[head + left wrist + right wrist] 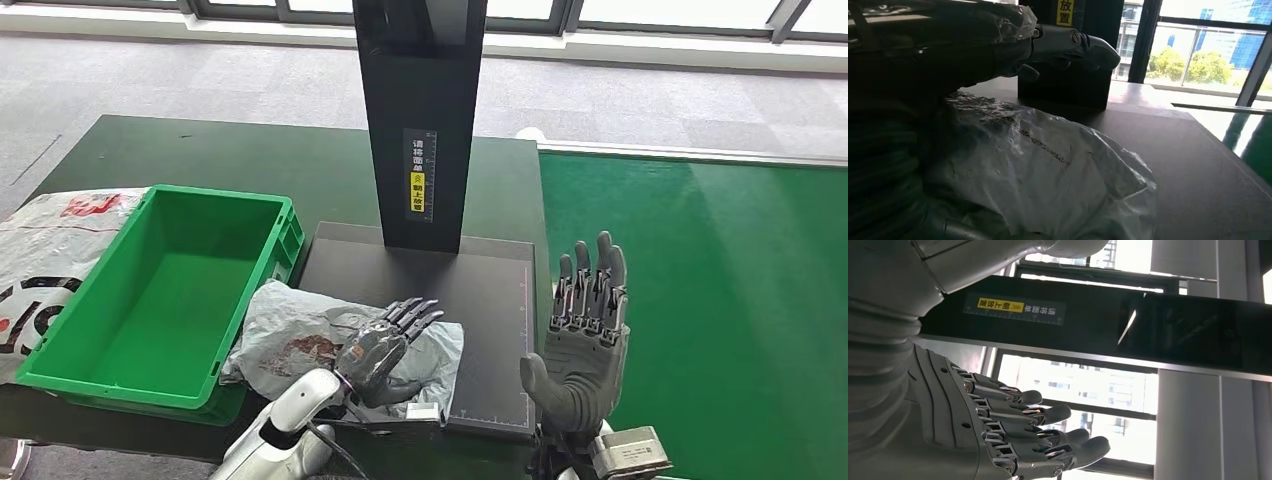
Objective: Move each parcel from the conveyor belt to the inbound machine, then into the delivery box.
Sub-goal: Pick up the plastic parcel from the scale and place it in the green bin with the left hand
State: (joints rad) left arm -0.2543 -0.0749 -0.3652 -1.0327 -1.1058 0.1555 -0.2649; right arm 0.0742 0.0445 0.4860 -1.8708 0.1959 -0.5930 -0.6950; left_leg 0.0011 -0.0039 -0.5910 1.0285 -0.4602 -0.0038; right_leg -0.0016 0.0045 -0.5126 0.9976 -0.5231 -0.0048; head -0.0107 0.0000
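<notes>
Left hand (378, 350) flat on grey parcel (290, 340) atop inbound machine (480, 290), grasping nothing; right hand (585, 325) released, fingers spread.

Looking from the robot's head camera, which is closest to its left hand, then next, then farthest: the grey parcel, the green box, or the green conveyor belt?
1. Grey parcel: directly under the left hand, touching it.
2. Green box: just to the hand's left, on the table.
3. Conveyor belt: far right, beyond the raised right hand.

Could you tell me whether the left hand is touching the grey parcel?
Touching: the head view shows the left hand lying flat on the grey parcel.
</notes>
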